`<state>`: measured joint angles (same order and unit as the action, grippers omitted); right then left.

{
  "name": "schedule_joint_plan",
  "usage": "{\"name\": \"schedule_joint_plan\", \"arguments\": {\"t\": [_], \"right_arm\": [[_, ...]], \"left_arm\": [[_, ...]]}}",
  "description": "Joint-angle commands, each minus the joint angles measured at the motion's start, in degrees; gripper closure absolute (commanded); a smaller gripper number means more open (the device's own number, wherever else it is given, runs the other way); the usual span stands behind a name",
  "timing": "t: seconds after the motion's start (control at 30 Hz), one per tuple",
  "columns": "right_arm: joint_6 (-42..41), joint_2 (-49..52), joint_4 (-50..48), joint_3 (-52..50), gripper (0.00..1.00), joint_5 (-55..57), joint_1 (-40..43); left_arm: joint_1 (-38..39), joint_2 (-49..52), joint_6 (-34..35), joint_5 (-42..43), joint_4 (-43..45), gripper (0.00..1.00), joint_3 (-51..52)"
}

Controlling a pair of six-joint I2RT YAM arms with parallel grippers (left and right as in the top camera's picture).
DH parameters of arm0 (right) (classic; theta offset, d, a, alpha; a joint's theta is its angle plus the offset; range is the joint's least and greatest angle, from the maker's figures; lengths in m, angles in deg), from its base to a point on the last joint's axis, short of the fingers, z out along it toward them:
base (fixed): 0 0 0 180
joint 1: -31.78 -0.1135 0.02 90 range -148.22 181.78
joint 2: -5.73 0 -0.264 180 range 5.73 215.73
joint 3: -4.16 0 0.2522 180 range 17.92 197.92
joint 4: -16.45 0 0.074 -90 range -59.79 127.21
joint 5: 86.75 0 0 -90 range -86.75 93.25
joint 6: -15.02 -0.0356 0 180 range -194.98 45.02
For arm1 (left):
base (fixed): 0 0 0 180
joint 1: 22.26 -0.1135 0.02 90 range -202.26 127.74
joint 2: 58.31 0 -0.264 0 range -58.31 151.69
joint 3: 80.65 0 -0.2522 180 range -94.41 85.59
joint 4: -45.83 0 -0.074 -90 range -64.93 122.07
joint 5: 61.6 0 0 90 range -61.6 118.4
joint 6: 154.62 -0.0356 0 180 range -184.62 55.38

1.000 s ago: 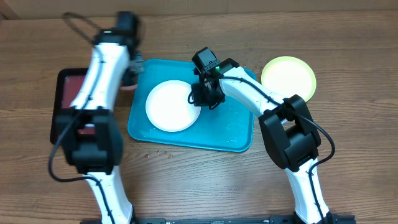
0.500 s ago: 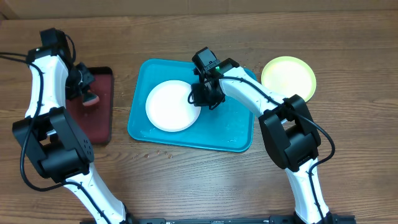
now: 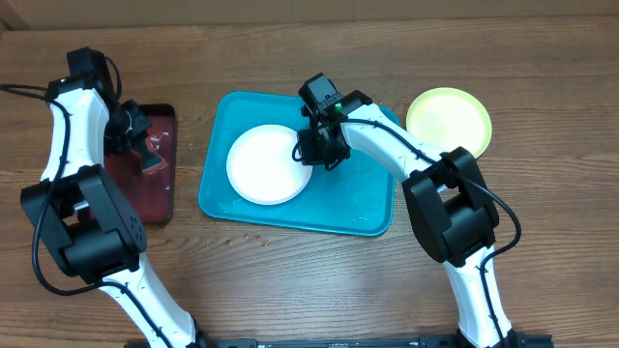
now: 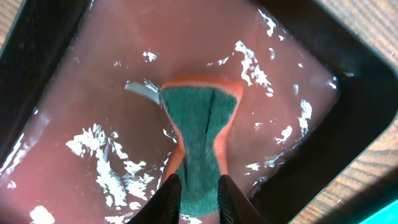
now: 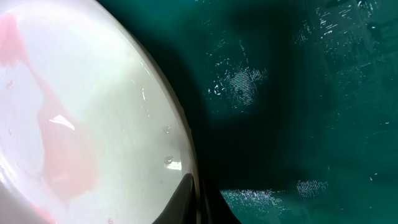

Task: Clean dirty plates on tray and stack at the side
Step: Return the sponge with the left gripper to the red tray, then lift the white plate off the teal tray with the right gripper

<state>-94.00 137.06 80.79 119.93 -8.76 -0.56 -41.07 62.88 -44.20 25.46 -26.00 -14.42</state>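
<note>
A white plate (image 3: 266,164) lies on the turquoise tray (image 3: 358,198); in the right wrist view the plate (image 5: 81,118) shows a pale red smear. My right gripper (image 3: 308,150) is shut on the plate's right rim (image 5: 194,186). A yellow-green plate (image 3: 449,120) sits on the table right of the tray. The light blue plate is not in view. My left gripper (image 3: 145,153) is letting go of a green and orange sponge (image 4: 199,134) over the dark red tray (image 3: 155,193), whose wet floor (image 4: 93,93) shows in the left wrist view.
The dark red black-rimmed tray holds a film of water. Bare wooden table (image 3: 309,280) lies in front of both trays and behind them.
My left arm swung from the turquoise tray's left edge out over the dark red tray, then shifted slightly right there. The right arm and white plate have not moved.
</note>
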Motion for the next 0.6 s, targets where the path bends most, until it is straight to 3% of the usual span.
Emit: {"name": "schedule_joint_plan", "arguments": {"t": [0.0, 0.13, 0.23, 0.3, 0.33, 0.37, 0.4, 0.57], "right_arm": [[1.01, 1.57, 0.70, -1.16, 0.96, 3.39, 0.57], [0.74, 1.29, 1.46, 0.76, 0.96, 3.39, 0.59], [0.79, 0.20, 3.63, 4.22, 0.96, 3.54, 0.57], [0.76, -1.01, 5.51, 6.75, 0.96, 6.21, 0.57], [0.76, -1.73, 6.93, 8.33, 0.96, 9.27, 0.57], [0.76, -2.25, 7.93, 9.31, 0.96, 11.43, 0.44], [0.76, -3.76, 11.37, 12.57, 0.96, 18.97, -0.17], [0.90, -7.13, 19.37, 20.26, 0.96, 38.18, -2.47]], "left_arm": [[0.00, -0.02, -1.14, 0.92, -1.86, 0.78, -1.92], [-0.02, -0.90, -1.14, 0.92, -4.26, 0.78, -5.51], [-0.02, -1.20, -1.14, 0.90, -4.76, 0.71, -7.87], [-0.02, -1.20, -1.14, 0.90, -4.66, 0.52, -8.28], [-0.02, -1.20, -1.11, 0.92, -4.68, 0.38, -8.28], [-0.02, -1.20, -1.11, 0.92, -4.72, 0.16, -8.26], [-0.02, -1.20, -1.14, 0.90, -4.72, 0.00, -8.26], [0.04, -1.20, -1.11, 0.92, -4.72, 0.00, -8.26]]}}
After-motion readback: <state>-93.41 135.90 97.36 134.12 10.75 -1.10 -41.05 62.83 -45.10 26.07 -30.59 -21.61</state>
